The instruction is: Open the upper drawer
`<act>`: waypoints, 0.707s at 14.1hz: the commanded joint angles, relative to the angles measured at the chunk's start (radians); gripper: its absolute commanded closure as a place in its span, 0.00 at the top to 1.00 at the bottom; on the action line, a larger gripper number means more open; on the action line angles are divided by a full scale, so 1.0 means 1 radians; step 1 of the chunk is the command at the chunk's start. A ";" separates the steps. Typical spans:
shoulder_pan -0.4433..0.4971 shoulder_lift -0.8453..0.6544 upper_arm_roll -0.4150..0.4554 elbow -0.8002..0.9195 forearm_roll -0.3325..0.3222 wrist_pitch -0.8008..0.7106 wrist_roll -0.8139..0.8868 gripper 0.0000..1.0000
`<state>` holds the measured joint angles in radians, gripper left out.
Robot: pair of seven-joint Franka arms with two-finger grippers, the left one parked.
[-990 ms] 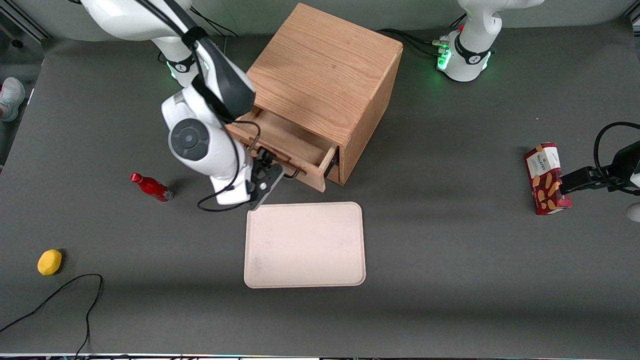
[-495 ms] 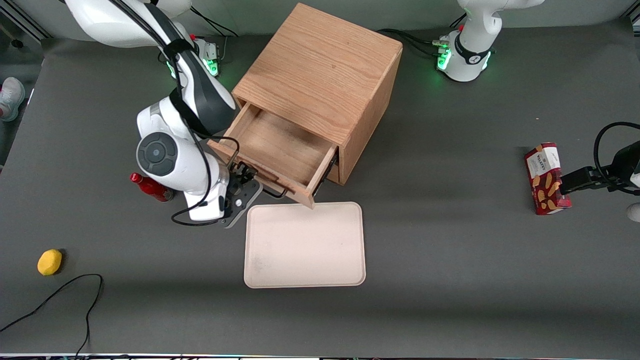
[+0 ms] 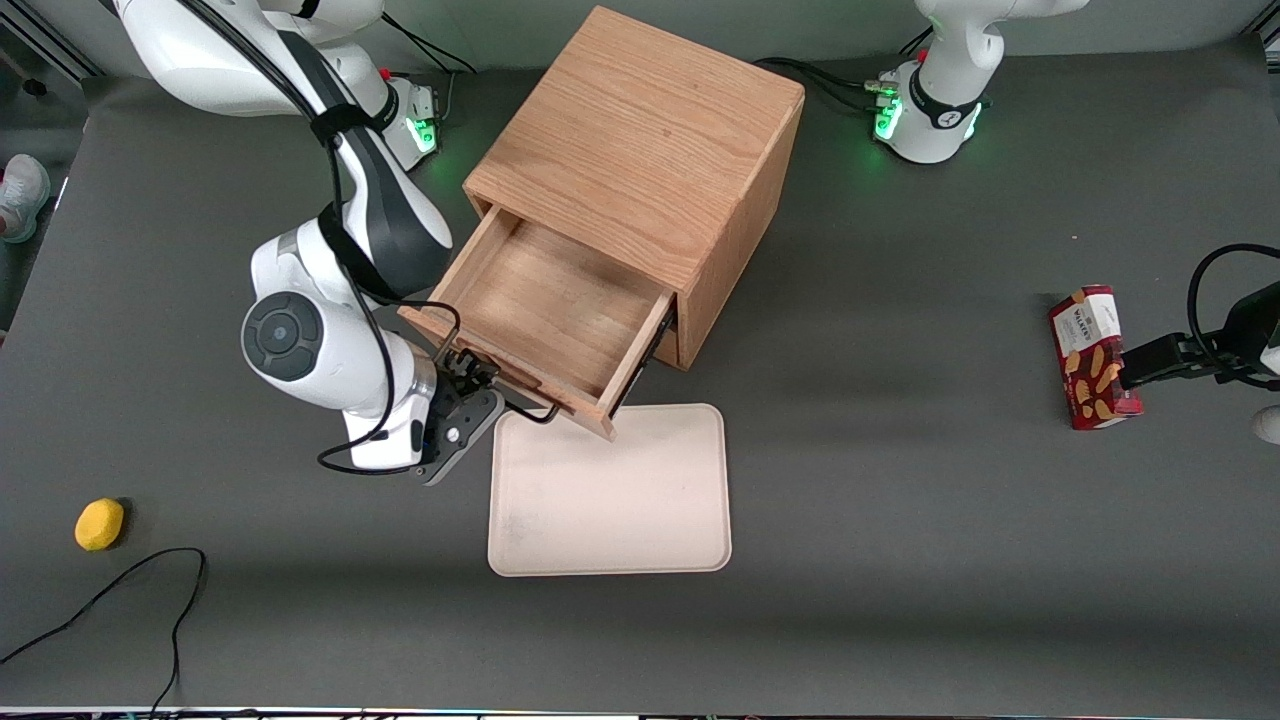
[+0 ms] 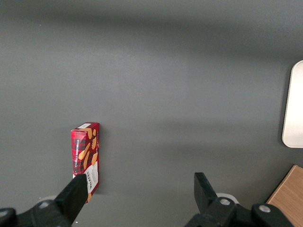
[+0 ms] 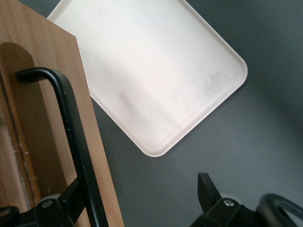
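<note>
The upper drawer (image 3: 545, 300) of the oak cabinet (image 3: 650, 130) stands pulled far out, and its bare wooden inside shows. Its front edge overhangs the corner of the tray. Its thin black bar handle (image 3: 528, 410) also shows in the right wrist view (image 5: 71, 123) against the drawer front (image 5: 42, 94). My right gripper (image 3: 470, 385) is at the handle's end nearest the working arm's side and is open (image 5: 142, 189). One finger (image 5: 71, 196) lies against the bar. The other finger (image 5: 207, 185) stands well apart over the grey table. The lower drawer is hidden under the upper one.
A cream tray (image 3: 610, 490) lies on the table in front of the drawer, also in the right wrist view (image 5: 156, 75). A yellow lemon (image 3: 99, 524) and a black cable (image 3: 120, 590) lie toward the working arm's end. A red cookie box (image 3: 1090, 355) lies toward the parked arm's end.
The drawer has slid much farther out of the cabinet. My gripper has moved with the handle toward the front camera and the working arm's end. The arm now hides the red bottle.
</note>
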<state>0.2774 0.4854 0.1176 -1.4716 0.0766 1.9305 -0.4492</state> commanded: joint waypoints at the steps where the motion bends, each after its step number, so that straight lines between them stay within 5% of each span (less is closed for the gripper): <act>1: -0.001 0.022 -0.027 0.040 -0.014 0.001 -0.070 1.00; 10: -0.017 0.074 -0.105 0.128 -0.011 0.001 -0.105 1.00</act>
<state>0.2693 0.5268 0.0267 -1.3973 0.0749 1.9351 -0.5348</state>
